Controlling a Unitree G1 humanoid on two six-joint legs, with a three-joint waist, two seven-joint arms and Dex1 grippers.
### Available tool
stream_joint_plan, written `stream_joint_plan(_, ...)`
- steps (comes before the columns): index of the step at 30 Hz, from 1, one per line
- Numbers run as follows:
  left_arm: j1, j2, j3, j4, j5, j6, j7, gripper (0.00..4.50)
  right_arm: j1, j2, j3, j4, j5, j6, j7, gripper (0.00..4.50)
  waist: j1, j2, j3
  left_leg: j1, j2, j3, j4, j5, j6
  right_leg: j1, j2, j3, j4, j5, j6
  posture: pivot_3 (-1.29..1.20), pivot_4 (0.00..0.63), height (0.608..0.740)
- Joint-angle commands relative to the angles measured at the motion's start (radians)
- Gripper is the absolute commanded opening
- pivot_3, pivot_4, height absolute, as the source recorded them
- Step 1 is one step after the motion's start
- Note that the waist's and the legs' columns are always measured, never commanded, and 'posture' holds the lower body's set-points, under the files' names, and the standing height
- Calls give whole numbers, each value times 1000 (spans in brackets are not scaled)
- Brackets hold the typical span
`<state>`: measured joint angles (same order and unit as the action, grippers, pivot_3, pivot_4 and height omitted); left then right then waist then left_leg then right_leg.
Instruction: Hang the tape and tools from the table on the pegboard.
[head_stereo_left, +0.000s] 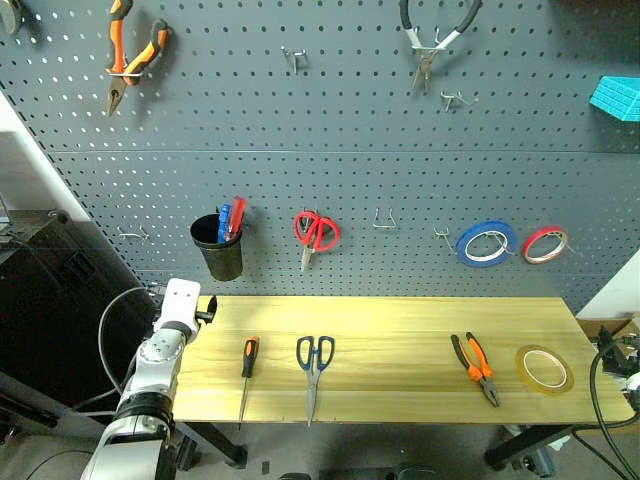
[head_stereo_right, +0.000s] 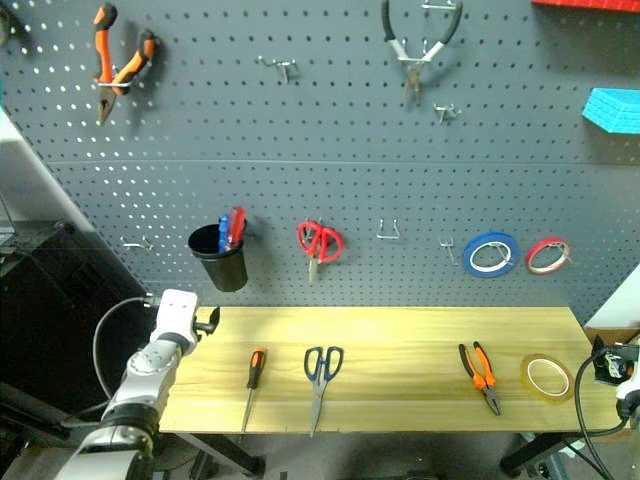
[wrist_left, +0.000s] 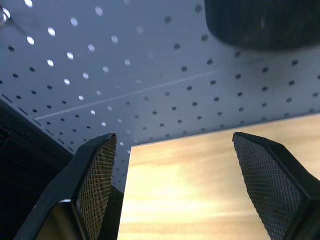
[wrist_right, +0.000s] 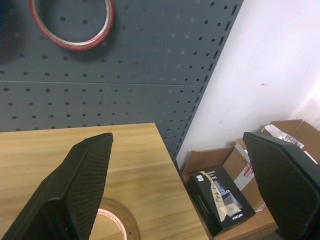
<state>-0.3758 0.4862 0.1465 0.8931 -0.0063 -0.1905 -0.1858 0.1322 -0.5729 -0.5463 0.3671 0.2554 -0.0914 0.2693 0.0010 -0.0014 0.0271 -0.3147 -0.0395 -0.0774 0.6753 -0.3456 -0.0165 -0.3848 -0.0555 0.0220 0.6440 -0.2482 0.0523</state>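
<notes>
Tape (head_stereo_left: 545, 368), pliers (head_stereo_left: 475, 367), scissors (head_stereo_left: 313, 363), screwdriver (head_stereo_left: 247, 368) lie on table (head_stereo_left: 400, 330). L gripper (wrist_left: 172, 192) & R gripper (wrist_right: 182, 192) both spread wide, empty.

right gripper (wrist_right: 185, 190): both black fingers wide apart, nothing between them
table (wrist_right: 75, 150): pale wood, far corner in view
tape (wrist_right: 117, 222): tan ring flat on the table, partly behind the left finger (wrist_right: 75, 190)
pegboard (wrist_right: 150, 60): dark grey, behind the table
red tape ring (wrist_right: 72, 25): hanging on the pegboard
cardboard boxes (wrist_right: 240, 170): on the floor past the table edge, by the white wall (wrist_right: 280, 60)
</notes>
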Motion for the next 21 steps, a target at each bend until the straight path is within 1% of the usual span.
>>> stream_joint_plan(1,26,27,20,-107,-26,28,-41,3931,9,6,0,-84,9,14,8,4500,0,0,0,0,0,0,0,0,0,0,0,0,0,0,0,20,14,740)
stream_joint_plan(2,39,30,22,-132,-33,41,-57,3931,16,11,2,-102,8,22,8,4500,0,-1,1,0,0,0,0,0,0,0,0,0,0,0,0,21,29,740)
stream_joint_plan(3,50,31,23,-162,-48,55,-87,3931,17,15,5,-118,10,33,10,4500,-1,-1,3,0,0,0,0,0,0,0,0,0,0,0,0,21,29,740)
stream_joint_plan(4,62,34,24,-193,-58,65,-110,3931,22,19,7,-141,11,47,7,4500,-2,-2,6,0,0,0,0,0,0,0,0,0,1,0,0,21,46,740)
stream_joint_plan(7,92,44,20,-291,-71,114,-157,3931,37,28,24,-219,11,98,8,4500,-2,-2,22,0,0,0,0,0,0,0,0,0,1,0,0,14,75,740)
stream_joint_plan(9,111,47,23,-363,-89,159,-187,3931,57,27,41,-290,3,180,1,4500,-3,-2,36,0,1,0,0,0,0,0,0,0,1,0,0,10,102,740)
stream_joint_plan(10,131,50,2,-424,-89,175,-224,3931,74,26,57,-343,1,235,2,4500,-4,-4,48,0,1,0,0,0,0,1,0,0,1,0,0,4,123,740)
stream_joint_plan(12,166,58,-28,-524,-83,202,-274,3931,101,29,74,-431,10,315,4,4500,-5,-2,61,0,4,-1,0,0,0,0,0,-1,1,0,0,-5,141,740)
stream_joint_plan(16,237,53,-106,-753,-113,296,-396,3931,123,29,107,-557,32,418,30,4500,-9,1,99,-5,7,0,0,0,0,-3,-1,-1,0,-1,-1,-28,182,740)
stream_joint_plan(17,246,56,-133,-804,-114,314,-427,3931,122,28,115,-575,38,442,38,4500,-10,1,109,-6,8,0,1,0,1,-4,-1,-2,0,-1,-1,-33,187,740)
stream_joint_plan(18,244,67,-182,-854,-81,301,-461,3931,117,15,133,-582,42,467,64,4500,-10,1,118,-7,8,0,1,0,1,-5,-1,-2,0,-1,-1,-39,196,740)
stream_joint_plan(21,209,69,-257,-938,-57,319,-514,3931,86,-23,174,-567,55,545,127,4500,-12,-1,138,-10,10,-1,1,0,1,-6,-1,-5,-1,-1,-1,-49,210,740)
